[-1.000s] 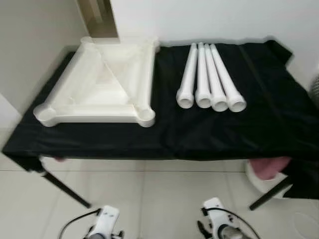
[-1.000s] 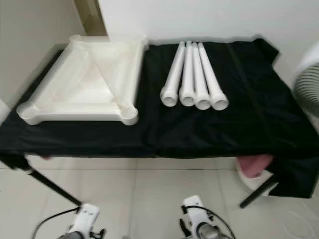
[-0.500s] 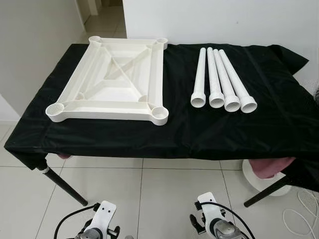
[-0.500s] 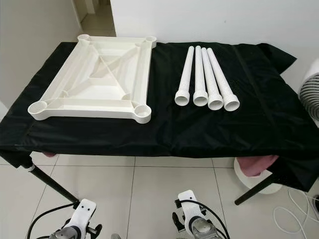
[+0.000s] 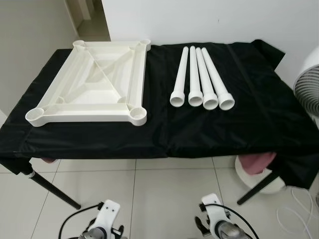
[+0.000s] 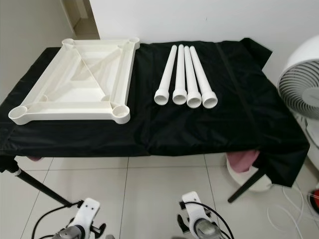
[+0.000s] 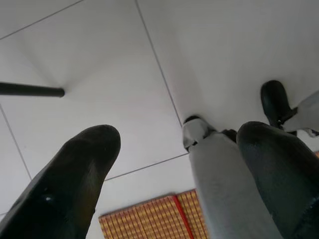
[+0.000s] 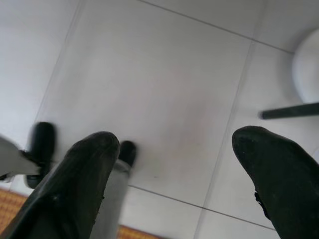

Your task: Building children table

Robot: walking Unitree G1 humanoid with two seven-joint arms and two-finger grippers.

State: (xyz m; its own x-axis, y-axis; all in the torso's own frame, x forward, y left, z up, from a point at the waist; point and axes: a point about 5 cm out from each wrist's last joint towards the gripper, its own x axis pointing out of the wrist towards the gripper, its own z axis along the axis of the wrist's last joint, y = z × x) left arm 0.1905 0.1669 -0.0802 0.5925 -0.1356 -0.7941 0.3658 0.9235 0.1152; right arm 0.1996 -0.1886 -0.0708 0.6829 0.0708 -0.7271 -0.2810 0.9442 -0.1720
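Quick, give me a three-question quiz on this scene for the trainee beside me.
1. How many legs lie on the black cloth?
2. True or false: the tabletop lies upside down, sockets up, on the robot's left of the legs.
3. Both grippers, left and right, are: A) shut on a leg, B) open over the floor, C) resting on the tabletop.

Key: 1. Four, side by side with the wide open ends toward the robot. 2. True. 3. B.
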